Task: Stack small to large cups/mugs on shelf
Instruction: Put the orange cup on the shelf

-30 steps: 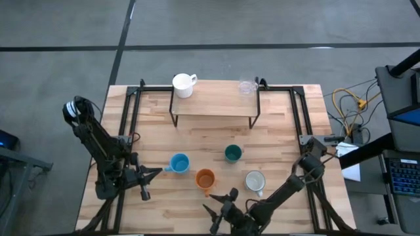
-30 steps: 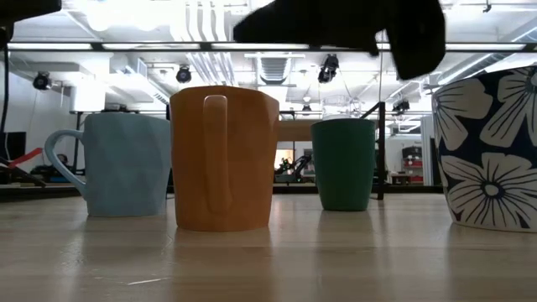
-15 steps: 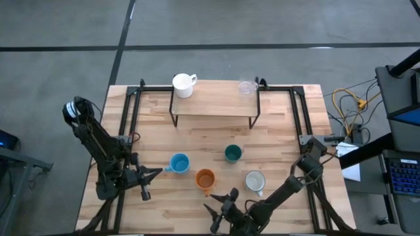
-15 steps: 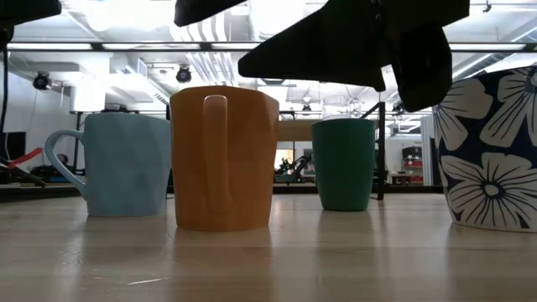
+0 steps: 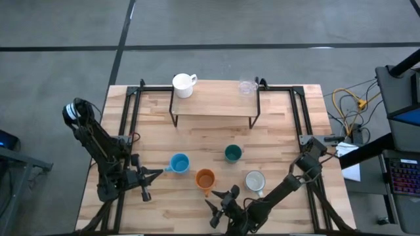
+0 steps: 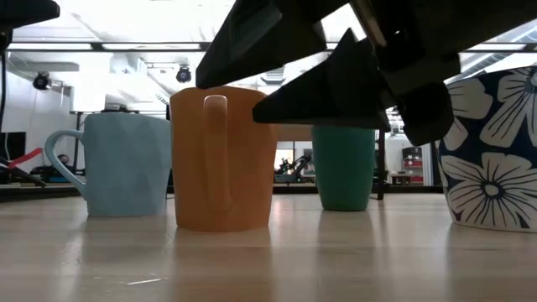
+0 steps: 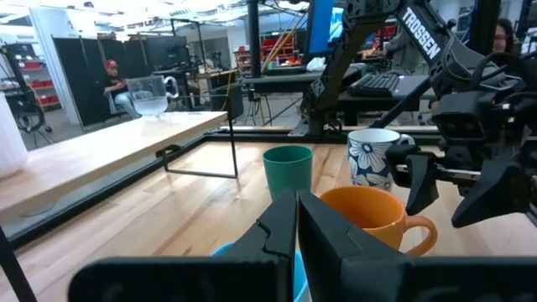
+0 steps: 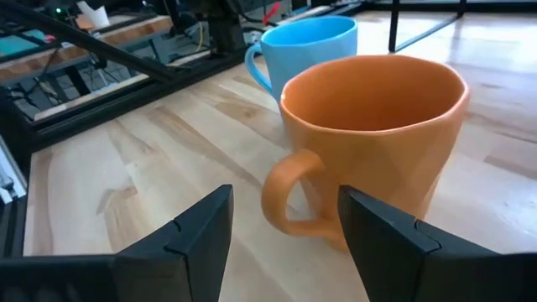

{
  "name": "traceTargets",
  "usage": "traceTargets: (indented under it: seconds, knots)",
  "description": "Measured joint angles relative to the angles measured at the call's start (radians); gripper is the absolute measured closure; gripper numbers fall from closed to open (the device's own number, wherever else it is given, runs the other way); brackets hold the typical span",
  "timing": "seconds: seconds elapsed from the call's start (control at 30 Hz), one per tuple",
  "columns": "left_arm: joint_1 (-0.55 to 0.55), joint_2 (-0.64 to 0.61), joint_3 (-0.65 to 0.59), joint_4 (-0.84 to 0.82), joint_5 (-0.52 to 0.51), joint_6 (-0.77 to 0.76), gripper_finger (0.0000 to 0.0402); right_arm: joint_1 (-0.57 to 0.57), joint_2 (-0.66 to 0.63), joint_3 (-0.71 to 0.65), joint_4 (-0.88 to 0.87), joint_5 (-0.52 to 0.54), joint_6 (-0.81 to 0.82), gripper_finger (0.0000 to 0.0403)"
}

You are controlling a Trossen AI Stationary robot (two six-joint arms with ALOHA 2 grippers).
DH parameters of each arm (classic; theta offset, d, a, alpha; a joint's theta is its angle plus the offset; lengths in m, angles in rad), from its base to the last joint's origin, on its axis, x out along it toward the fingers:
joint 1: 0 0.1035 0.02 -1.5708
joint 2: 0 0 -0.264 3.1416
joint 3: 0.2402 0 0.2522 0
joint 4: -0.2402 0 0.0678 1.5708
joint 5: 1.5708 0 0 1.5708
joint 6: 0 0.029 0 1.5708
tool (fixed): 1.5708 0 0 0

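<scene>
While only the white mug (image 5: pixel 183 84) and tiny glass (image 5: pixel 247 86) sit on the shelf (image 5: pixel 213 101), four cups wait on the counter (image 5: pixel 275 141), and the right hand (image 5: pixel 222 202), half open, points at the orange mug (image 5: pixel 205 179); the left hand (image 5: pixel 155 174) is pressed together.

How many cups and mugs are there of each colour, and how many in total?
White mug: 1
Clear glass: 1
Light blue mug: 1
Orange mug: 1
Teal cup: 1
Flower-patterned mug: 1
Total: 6
</scene>
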Motion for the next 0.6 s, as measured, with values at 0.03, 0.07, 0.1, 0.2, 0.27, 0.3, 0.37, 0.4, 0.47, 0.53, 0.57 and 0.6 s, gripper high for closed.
traceTargets:
  seconds: [0.03,0.07,0.1,0.2,0.27,0.3,0.37,0.4,0.47,0.53,0.57,0.6]
  knots:
    - [0.000,0.002,0.000,0.000,0.000,-0.007,0.0402,-0.002,0.000,0.000,0.000,-0.006,0.001,0.0194]
    - [0.000,0.005,0.000,0.001,0.000,-0.008,0.0402,-0.006,0.000,0.000,0.000,-0.010,0.000,0.0194]
    - [0.001,0.007,0.000,0.001,0.000,-0.008,0.0402,-0.008,0.000,0.000,0.000,-0.015,0.000,0.0194]
    - [0.001,0.012,0.000,0.001,0.000,-0.009,0.0402,-0.016,0.000,-0.002,0.000,-0.030,-0.002,0.0194]
    - [0.001,0.012,0.001,0.002,0.000,-0.011,0.0402,-0.021,0.000,-0.003,0.000,-0.031,-0.006,0.0194]
    - [0.001,0.012,0.001,0.002,0.000,-0.016,0.0402,-0.022,0.000,-0.003,0.000,-0.031,-0.006,0.0194]
    - [0.001,0.012,0.001,0.002,0.000,-0.033,0.0402,-0.026,0.000,-0.003,0.000,-0.031,-0.010,0.0194]
    - [0.001,0.012,0.001,0.002,0.000,-0.033,0.0402,-0.027,0.000,-0.003,0.000,-0.031,-0.010,0.0194]
    - [0.001,0.012,0.001,0.003,0.000,-0.033,0.0402,-0.030,0.000,-0.004,0.000,-0.032,-0.010,0.0194]
    - [0.001,0.012,0.001,0.003,0.000,-0.033,0.0402,-0.032,0.000,-0.004,-0.003,-0.032,-0.010,0.0194]
    - [0.001,0.012,0.001,0.003,0.000,-0.033,0.0402,-0.034,0.000,-0.004,-0.010,-0.031,-0.009,0.0194]
    - [0.001,0.012,0.001,0.003,0.000,-0.033,0.0402,-0.034,0.000,-0.004,-0.021,-0.031,-0.002,0.0194]
